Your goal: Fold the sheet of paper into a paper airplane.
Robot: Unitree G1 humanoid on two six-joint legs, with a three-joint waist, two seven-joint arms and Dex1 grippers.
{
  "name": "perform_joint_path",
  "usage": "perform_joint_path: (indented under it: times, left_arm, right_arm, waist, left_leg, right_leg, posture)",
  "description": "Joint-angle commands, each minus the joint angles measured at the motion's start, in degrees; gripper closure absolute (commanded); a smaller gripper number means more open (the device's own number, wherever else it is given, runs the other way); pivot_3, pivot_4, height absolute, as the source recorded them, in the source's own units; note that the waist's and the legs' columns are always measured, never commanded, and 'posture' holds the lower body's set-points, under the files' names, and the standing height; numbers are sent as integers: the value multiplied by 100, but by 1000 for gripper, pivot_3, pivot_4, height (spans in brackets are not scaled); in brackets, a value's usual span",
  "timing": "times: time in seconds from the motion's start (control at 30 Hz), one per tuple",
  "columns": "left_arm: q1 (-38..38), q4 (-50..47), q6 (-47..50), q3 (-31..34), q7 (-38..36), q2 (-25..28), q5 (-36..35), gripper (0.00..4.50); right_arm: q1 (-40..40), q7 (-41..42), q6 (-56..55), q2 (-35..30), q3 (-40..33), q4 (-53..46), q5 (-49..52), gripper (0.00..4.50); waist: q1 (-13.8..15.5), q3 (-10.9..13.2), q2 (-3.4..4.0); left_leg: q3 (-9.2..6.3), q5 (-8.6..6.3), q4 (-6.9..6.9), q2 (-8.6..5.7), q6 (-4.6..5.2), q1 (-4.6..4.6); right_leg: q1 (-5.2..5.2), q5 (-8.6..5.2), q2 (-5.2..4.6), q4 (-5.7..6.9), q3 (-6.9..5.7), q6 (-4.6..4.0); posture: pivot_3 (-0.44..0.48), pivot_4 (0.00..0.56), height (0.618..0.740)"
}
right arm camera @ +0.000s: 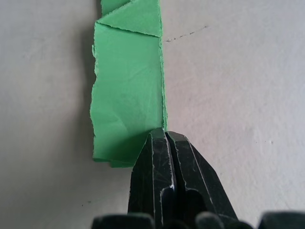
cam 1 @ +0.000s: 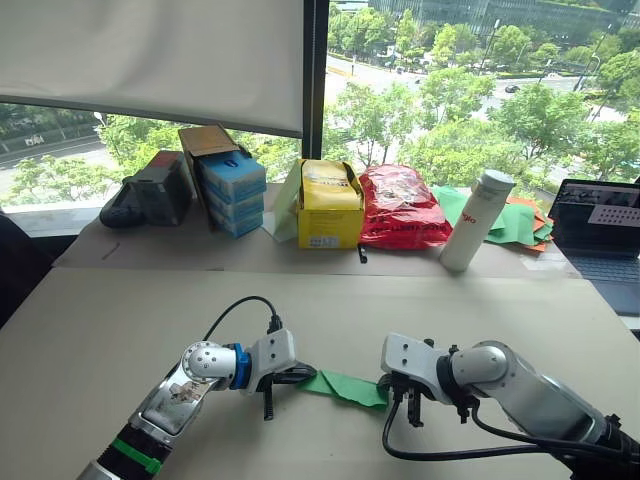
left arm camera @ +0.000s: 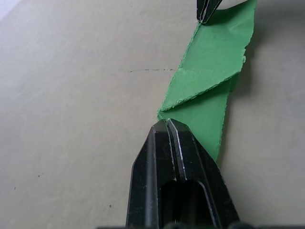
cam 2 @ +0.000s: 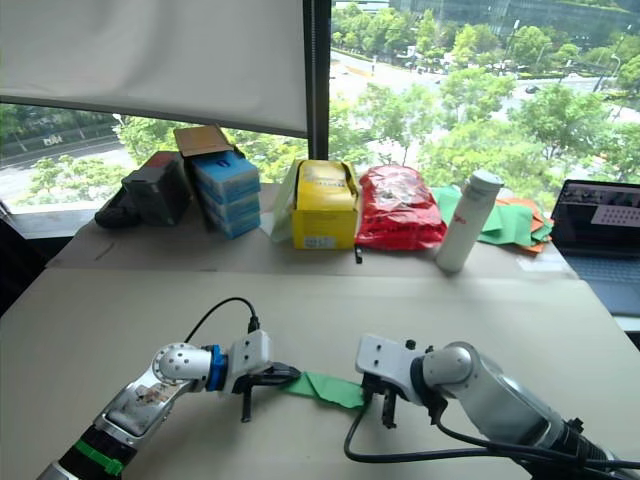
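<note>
The sheet of paper point(cam 1: 345, 387) lies flat on the beige table point(cam 1: 330, 300), folded into a narrow green wedge with diagonal creases, much like a flattened paper airplane. It spans the gap between my two grippers. My left gripper point(cam 1: 300, 377) is shut on its pointed left end, and in the left wrist view the black fingertips point(left arm camera: 167, 125) pinch the paper's edge point(left arm camera: 209, 62). At the wider right end my right gripper point(cam 1: 386, 385) is shut on the paper, its fingertips point(right arm camera: 164, 134) clamped on a corner of the crumpled green sheet point(right arm camera: 128, 90).
Along the table's far edge by the window stand stacked blue boxes point(cam 1: 232, 190), a yellow box point(cam 1: 330, 205), a red bag point(cam 1: 400, 208), a white bottle point(cam 1: 475, 220) and a heap of green and orange sheets point(cam 1: 520, 222). A laptop point(cam 1: 600, 235) sits at the far right.
</note>
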Motion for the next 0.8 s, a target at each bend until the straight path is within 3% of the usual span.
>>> perform_joint_path:
  times: [0.03,0.23,0.67,0.8]
  left_arm:
    - [16,125,46,-68,-2,34,156,4500]
    - [2,138,34,-70,-10,34,160,4500]
    - [-13,133,43,-52,-41,22,186,4500]
    - [-15,138,36,-47,-46,22,197,4500]
  right_arm:
    - [120,37,479,-199,53,293,-190,4492]
    - [-16,-9,464,118,-177,197,2,4492]
    - [-354,-90,-351,1150,-1090,-24,469,4492]
    - [-239,14,-463,1133,-1047,-179,520,4492]
  waist:
    - [1,0,0]
    - [-12,2,3]
    - [-104,20,34]
    - [-108,20,34]
  left_leg:
    - [1,2,1,-2,1,-2]
    - [1,21,2,2,1,-34]
    - [0,42,0,9,-5,-56]
    - [0,39,0,7,0,-59]
  right_leg:
    - [0,3,-2,-3,-2,5]
    - [0,53,-7,-73,-63,102]
    - [-20,56,-4,-66,-82,101]
    - [-20,56,-5,-70,-94,102]
  posture:
    - [0,150,740]
    - [0,150,740]
    - [0,150,740]
    - [0,150,740]
